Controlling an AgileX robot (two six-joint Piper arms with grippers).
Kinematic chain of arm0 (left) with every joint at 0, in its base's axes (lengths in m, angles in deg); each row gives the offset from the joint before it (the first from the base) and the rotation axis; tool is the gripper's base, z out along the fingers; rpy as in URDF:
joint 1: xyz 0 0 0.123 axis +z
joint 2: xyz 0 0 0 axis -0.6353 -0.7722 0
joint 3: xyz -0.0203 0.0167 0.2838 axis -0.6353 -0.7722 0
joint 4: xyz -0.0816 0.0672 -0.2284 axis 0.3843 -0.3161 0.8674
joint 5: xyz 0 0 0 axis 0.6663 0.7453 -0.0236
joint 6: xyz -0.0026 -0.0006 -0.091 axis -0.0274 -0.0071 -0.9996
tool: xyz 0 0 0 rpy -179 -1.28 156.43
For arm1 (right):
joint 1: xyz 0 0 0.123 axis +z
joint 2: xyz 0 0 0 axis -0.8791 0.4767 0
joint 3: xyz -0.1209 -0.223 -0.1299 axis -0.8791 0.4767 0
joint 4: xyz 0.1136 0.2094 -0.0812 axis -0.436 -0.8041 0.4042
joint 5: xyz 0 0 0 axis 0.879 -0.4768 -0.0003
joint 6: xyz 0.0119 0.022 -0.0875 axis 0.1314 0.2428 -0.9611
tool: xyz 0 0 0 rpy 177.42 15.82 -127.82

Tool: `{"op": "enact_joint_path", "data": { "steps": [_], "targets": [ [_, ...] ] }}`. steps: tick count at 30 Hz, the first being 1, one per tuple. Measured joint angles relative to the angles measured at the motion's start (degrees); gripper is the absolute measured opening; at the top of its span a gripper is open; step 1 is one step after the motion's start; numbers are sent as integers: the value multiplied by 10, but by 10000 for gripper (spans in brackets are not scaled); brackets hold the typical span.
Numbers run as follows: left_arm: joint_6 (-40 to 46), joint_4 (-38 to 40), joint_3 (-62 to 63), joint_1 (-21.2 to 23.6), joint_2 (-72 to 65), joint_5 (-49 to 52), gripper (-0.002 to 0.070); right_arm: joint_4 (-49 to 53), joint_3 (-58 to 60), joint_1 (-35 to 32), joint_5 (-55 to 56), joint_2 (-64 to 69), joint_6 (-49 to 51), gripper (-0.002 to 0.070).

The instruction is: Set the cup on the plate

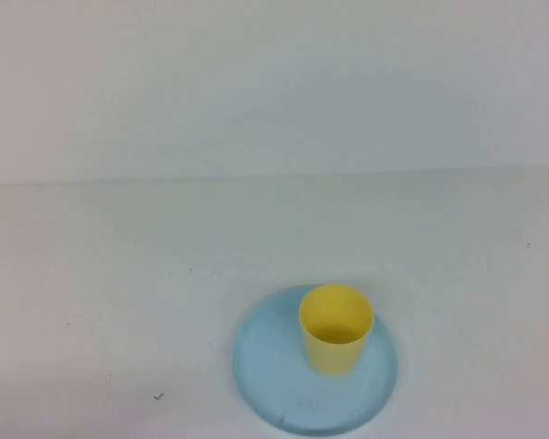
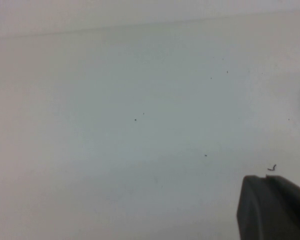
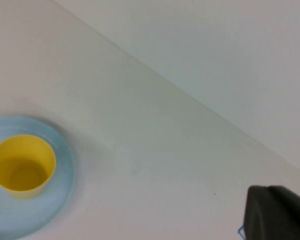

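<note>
You have the small plain yellow plastic cup [image 1: 336, 329] standing upright, mouth up, on the round light blue plastic plate [image 1: 274, 366]. From the high view, the cup sits off the plate's centre, toward its far right part, with its base inside the shallow raised rim. The inside of the cup looks bare yellow, with nothing in it that you can make out. The plate lies flat on the plain white counter [image 1: 119, 274], near the counter's front edge and a little right of the middle. A small dark fleck [image 1: 159, 396] marks the counter well to the plate's left.

Neither arm shows in the high view, so look to the wrist cameras. In the left wrist view, only a dark corner of the left gripper [image 2: 272, 207] comes into sight above bare counter, with a tiny dark curl [image 2: 272, 168] lying just beside it; a sliver of the plate shows at the right edge there, but no cup. In the right wrist view, a dark corner of the right gripper [image 3: 277, 212] shows in the same way, well apart from the cup [image 3: 22, 164] and plate [image 3: 60, 180], which sit at the other side of that picture.

Both grippers are fully shut, and nothing is seen held in either.
</note>
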Motion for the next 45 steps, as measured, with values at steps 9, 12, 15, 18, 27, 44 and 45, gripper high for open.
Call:
{"op": "enact_joint_path", "data": {
  "steps": [9, 12, 15, 18, 27, 44, 45],
  "targets": [
    [0, -2, 0, 0, 0, 0, 0, 142, 0, 0, -20, -63, 1, 1],
    [0, -2, 0, 0, 0, 0, 0, 198, 0, 0, -49, -75, 3, 1],
    [0, -2, 0, 0, 0, 0, 0, 169, 7, -22, -48, -120, 10, 1],
    [0, -3, 0, 0, 0, 0, 0, 105, 48, -85, 62, -208, 13, 1],
    [0, -3, 0, 0, 0, 0, 0, -85, 296, -295, 249, -475, 15, 1],
    [0, -4, 0, 0, 0, 0, 0, -178, 812, -336, 446, -685, 16, 1],
    [0, -4, 0, 0, 0, 0, 0, -178, 828, -336, 455, -685, 16, 1]
  ]
}}
